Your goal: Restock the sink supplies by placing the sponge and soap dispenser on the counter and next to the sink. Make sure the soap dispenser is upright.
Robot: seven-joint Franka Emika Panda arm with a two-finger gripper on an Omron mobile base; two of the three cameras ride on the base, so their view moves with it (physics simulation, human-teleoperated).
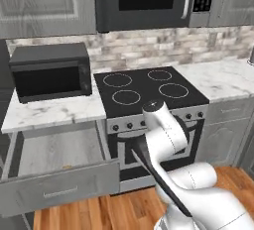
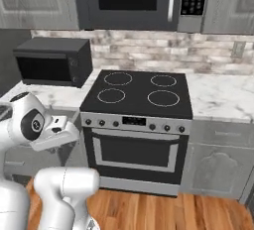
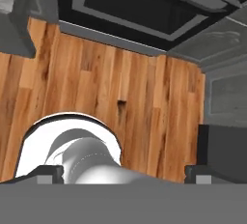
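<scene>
In the hand view my gripper (image 3: 123, 174) points down at the wooden floor (image 3: 96, 88) in front of the oven door (image 3: 140, 10). It is open, its two dark fingertips (image 3: 48, 173) stand far apart and nothing is between them. The white marble counter (image 1: 54, 110) runs on both sides of the black stovetop (image 1: 149, 90) and shows again at the right (image 2: 223, 95). A bit of the sponge shows in the open drawer; the soap dispenser and the sink can't be made out.
A black microwave (image 1: 49, 73) stands on the left stretch of counter. Below it a grey drawer (image 1: 59, 187) is pulled out towards me. My folded arm (image 1: 163, 130) is right in front of the oven (image 2: 134, 149). Grey cabinets sit to the right of the stove.
</scene>
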